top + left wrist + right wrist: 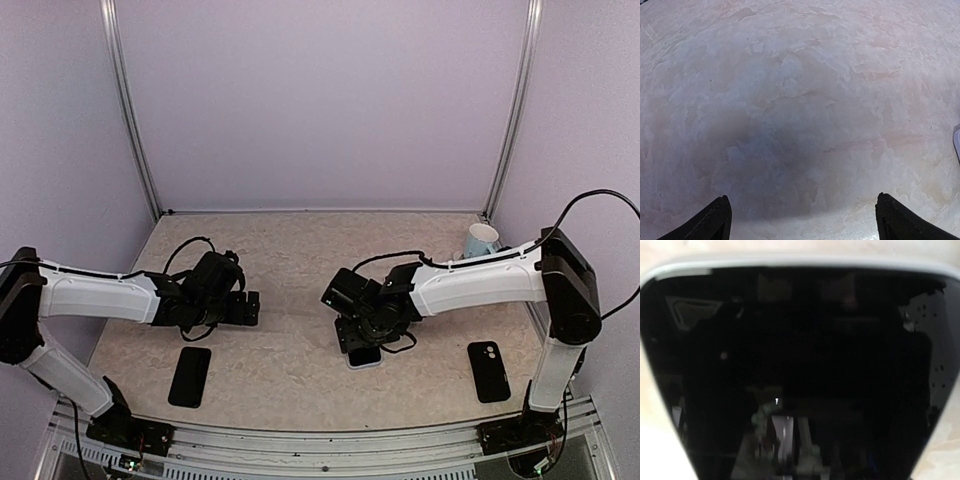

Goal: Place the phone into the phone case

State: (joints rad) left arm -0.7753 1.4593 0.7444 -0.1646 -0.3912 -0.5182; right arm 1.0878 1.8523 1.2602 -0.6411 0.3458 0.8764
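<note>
— Nearest us, at left, black slab (190, 376) lies flat; beyond it the left gripper (250, 308) is spread wide, empty.
— And the phone (800, 365)?
— At centre on the table (290, 260), under the right gripper (363, 345); whether it grips, I cannot tell.
— What risk?
— Glossy phone may slip or tilt before the black case (489, 371) at right, then miss its rim.

Most of phone (367, 360) was hidden under right gripper (362, 342); jaw state was unreadable. Right wrist view cropped the phone and was blurry. Bottom edge cut off all but left gripper (800, 222) fingertips.
</note>
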